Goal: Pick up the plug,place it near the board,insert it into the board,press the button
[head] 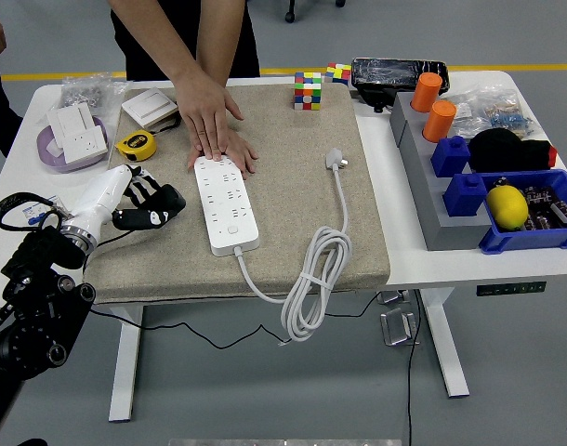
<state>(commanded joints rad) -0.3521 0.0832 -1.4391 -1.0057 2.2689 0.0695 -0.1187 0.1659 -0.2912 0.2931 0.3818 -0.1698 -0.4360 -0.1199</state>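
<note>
A white power strip (pixel 225 203) lies on the beige mat (pixel 293 139), its button near the front end. A person's hand (pixel 214 125) presses down on the strip's far end. The white plug (pixel 336 161) rests on the mat to the right of the strip, its cable running down to a coiled bundle (pixel 311 279) at the mat's front edge. My left hand (pixel 151 206), black fingers loosely curled and holding nothing, hovers over the mat's left edge, left of the strip and apart from it. My right arm is out of sight.
A yellow tape measure (pixel 135 144), wall sockets (pixel 79 130) and a switch plate (pixel 151 107) sit at the back left. Rubik's cubes (pixel 309 90) stand at the mat's far edge. Grey racks with orange cups (pixel 434 104), blue blocks and a blue bin with a lemon (pixel 508 206) fill the right side.
</note>
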